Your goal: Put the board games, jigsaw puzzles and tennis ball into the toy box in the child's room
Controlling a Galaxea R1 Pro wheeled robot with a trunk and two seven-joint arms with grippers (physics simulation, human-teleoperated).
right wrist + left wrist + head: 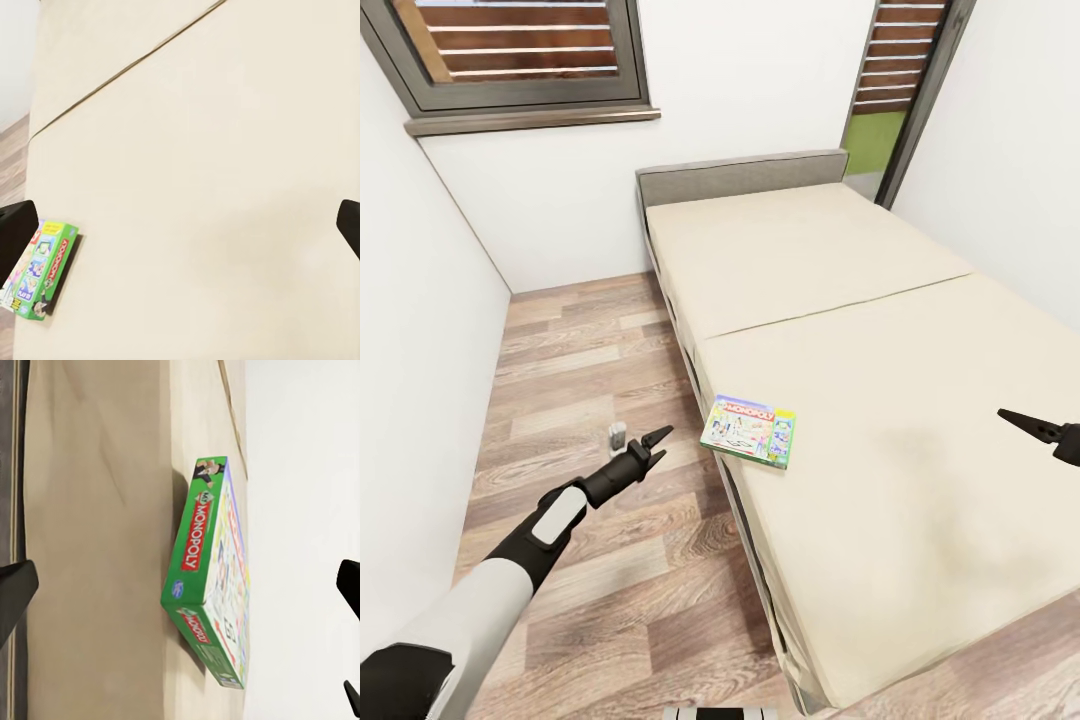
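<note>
head view: left pincer (pixel 657 441) apart, outstretched toward monopoly box (pixel 750 430); right pincer (pixel 1028 425) apart.

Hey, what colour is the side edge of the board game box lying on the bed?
Green, with a red Monopoly banner, on the board game box; clearest in the left wrist view.

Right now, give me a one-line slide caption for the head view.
Both open hands, left over the floor and right over the bed, flank a Monopoly board game at the mattress edge.

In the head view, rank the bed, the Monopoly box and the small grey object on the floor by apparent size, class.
1. bed
2. Monopoly box
3. small grey object on the floor, clearly the smallest
</note>
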